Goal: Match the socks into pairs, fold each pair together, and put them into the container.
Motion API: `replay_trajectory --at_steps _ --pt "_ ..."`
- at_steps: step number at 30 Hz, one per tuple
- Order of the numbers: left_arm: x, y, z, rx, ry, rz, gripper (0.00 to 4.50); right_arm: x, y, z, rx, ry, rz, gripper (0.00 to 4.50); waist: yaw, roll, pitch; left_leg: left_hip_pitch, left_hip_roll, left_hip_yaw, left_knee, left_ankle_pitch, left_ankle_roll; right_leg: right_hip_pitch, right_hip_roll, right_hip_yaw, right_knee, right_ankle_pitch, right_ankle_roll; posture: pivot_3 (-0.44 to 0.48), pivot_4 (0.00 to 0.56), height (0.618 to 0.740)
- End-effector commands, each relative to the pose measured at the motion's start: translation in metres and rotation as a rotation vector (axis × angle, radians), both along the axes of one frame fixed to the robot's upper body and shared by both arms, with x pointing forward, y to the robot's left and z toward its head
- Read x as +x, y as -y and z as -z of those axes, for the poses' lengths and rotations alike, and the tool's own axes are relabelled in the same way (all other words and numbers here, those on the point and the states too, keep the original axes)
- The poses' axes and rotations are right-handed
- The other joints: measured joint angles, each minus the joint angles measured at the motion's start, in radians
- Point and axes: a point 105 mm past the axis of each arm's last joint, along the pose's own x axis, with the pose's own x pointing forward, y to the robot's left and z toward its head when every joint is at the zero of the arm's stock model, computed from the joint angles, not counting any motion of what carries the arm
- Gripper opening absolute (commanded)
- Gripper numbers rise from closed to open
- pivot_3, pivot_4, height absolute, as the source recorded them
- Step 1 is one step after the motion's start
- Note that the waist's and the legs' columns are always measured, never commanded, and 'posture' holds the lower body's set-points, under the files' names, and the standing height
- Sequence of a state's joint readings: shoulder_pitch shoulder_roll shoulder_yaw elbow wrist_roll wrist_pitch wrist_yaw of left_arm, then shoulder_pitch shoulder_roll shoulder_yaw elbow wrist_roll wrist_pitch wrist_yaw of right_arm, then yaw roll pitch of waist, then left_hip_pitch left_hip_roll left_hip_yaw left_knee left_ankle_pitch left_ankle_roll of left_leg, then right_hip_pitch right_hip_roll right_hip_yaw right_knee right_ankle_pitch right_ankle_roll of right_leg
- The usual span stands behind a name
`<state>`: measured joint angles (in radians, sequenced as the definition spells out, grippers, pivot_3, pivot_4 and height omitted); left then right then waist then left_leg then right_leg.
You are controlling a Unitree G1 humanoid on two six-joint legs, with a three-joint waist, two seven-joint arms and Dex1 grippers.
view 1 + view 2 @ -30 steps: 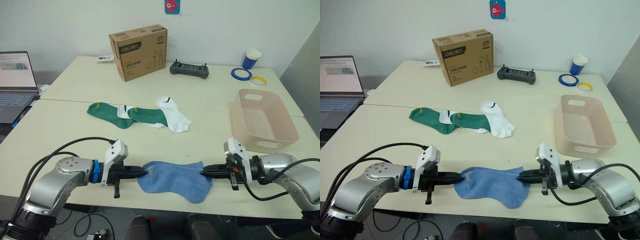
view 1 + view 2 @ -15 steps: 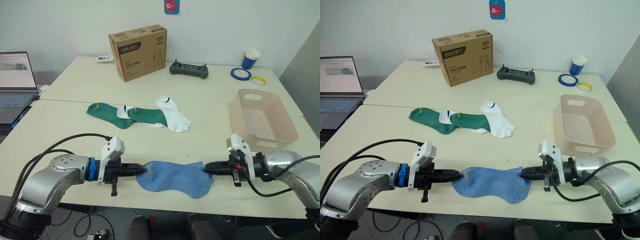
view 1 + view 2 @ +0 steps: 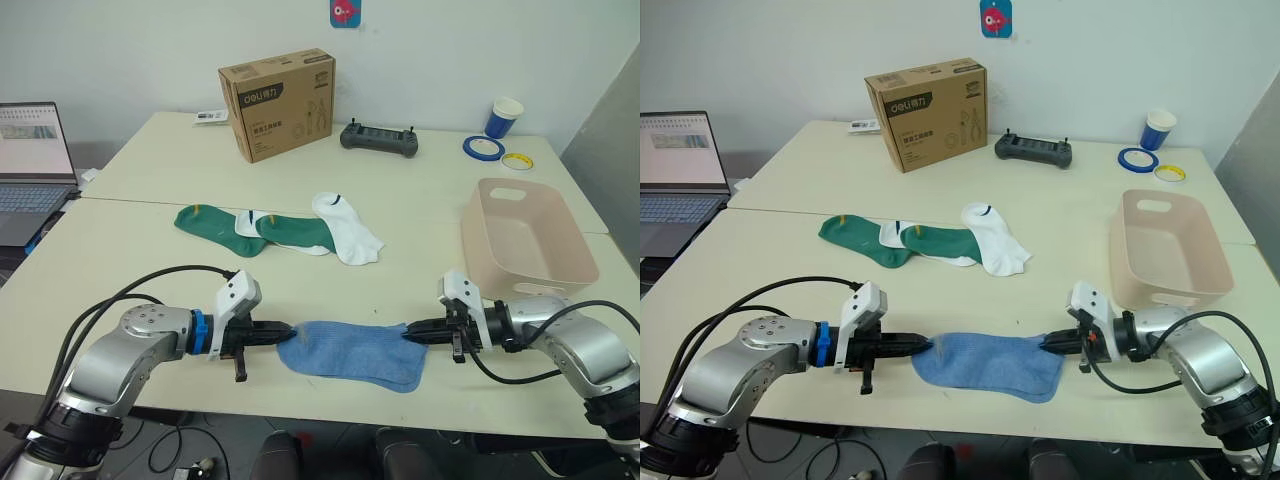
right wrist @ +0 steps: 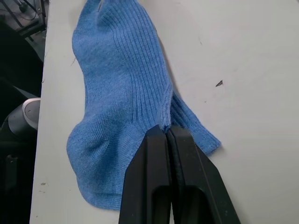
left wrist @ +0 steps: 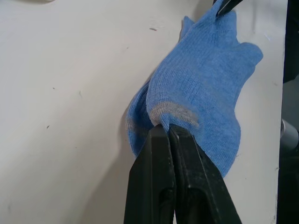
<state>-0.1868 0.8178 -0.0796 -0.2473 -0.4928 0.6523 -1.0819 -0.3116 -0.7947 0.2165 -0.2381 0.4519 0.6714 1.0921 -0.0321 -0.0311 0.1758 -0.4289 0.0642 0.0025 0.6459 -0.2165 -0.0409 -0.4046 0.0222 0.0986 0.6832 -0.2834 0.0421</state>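
**Blue socks stretched between my grippers**

Light blue socks [image 3: 352, 352] lie flat at the desk's [image 3: 420, 225] near edge, my left gripper [image 3: 284, 335] pinching one end, my right gripper [image 3: 408, 333] the other.

My left wrist view: both fingers [image 5: 161, 158] clamp the soft, grey-banded toe.

My right wrist view: fingers [image 4: 159, 154] closed on the ribbed cuff.

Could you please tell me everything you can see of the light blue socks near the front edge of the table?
The light blue socks look like soft ribbed knit, with a grey patch at the toe end. They lie flat and stretched lengthwise on the cream table, one on top of the other, near its front edge. The left claw is shut on the toe end and the right claw is shut on the cuff end, so both pinch the stacked layers. Nothing else touches them.
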Motion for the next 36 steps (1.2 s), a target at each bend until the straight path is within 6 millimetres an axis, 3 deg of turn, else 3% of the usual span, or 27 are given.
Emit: replay_trajectory --at_steps 1,17,19,22,24,25,27,32,34,36 --pt "0.002 0.003 -0.003 0.009 0.037 0.020 0.02 0.000 0.000 -0.008 0.008 0.033 -0.012 0.00 0.000 0.000 0.000 0.000 0.000 0.000 0.000 0.000 0.000 0.000 0.000 0.000 0.000 0.000 0.000 0.000 0.150 0.740" --pt "0.011 0.008 -0.003 0.016 0.061 0.030 0.02 0.003 0.008 -0.009 0.001 0.038 0.021 0.00 0.000 0.000 0.000 0.000 0.000 0.000 0.000 0.000 0.000 0.000 0.000 0.000 0.000 0.000 0.000 0.000 0.150 0.740" --pt "0.011 0.009 -0.003 0.009 0.068 0.028 0.20 0.004 0.008 -0.011 0.011 0.048 0.032 0.48 0.000 0.000 0.000 0.000 0.000 0.000 0.000 0.000 0.000 0.000 0.000 0.000 0.000 0.000 0.000 0.000 0.150 0.740" --pt "0.010 0.007 -0.004 0.003 0.059 0.026 0.96 0.004 0.010 -0.016 0.021 0.060 0.039 1.37 0.000 0.000 0.000 0.000 0.000 0.000 0.000 0.000 0.000 0.000 0.000 0.000 0.000 0.000 0.000 0.000 0.150 0.740" --pt "0.018 -0.002 -0.011 0.000 0.086 -0.031 1.58 0.004 0.012 -0.030 0.071 0.078 0.050 2.05 0.000 0.000 0.000 0.000 0.000 0.000 0.000 0.000 0.000 0.000 0.000 0.000 0.000 0.000 0.000 0.000 0.150 0.740" --pt "0.020 -0.006 -0.017 -0.020 0.094 -0.046 1.92 0.005 0.014 -0.038 0.095 0.093 0.060 2.08 0.000 0.000 0.000 0.000 0.000 0.000 0.000 0.000 0.000 0.000 0.000 0.000 0.000 0.000 0.000 0.000 0.150 0.740" --pt "0.018 -0.010 -0.030 -0.070 0.098 -0.047 1.92 0.003 0.015 -0.048 0.119 0.123 0.055 2.08 0.000 0.000 0.000 0.000 0.000 0.000 0.000 0.000 0.000 0.000 0.000 0.000 0.001 0.000 0.000 0.000 0.150 0.740" --pt "-0.002 -0.001 -0.043 -0.110 0.093 0.054 1.92 -0.007 -0.005 -0.058 0.187 0.134 -0.003 2.08 -0.001 0.000 0.000 0.000 0.000 -0.001 0.000 0.000 0.000 0.000 0.000 0.000 0.001 0.000 0.000 0.000 0.150 0.740" --pt "-0.001 0.014 -0.040 -0.101 0.146 0.109 1.92 -0.013 -0.028 -0.051 0.215 0.157 -0.073 2.08 0.000 0.000 0.000 0.000 0.000 0.000 0.000 0.000 0.000 0.000 0.000 0.000 0.001 0.000 0.000 0.000 0.150 0.740" --pt "-0.002 0.029 -0.033 -0.075 0.203 0.178 1.76 -0.013 -0.046 -0.042 0.221 0.185 -0.111 1.70 0.000 0.000 0.000 0.000 0.000 -0.001 0.000 0.000 0.000 0.001 0.000 -0.001 0.001 0.000 0.000 0.000 0.150 0.740"
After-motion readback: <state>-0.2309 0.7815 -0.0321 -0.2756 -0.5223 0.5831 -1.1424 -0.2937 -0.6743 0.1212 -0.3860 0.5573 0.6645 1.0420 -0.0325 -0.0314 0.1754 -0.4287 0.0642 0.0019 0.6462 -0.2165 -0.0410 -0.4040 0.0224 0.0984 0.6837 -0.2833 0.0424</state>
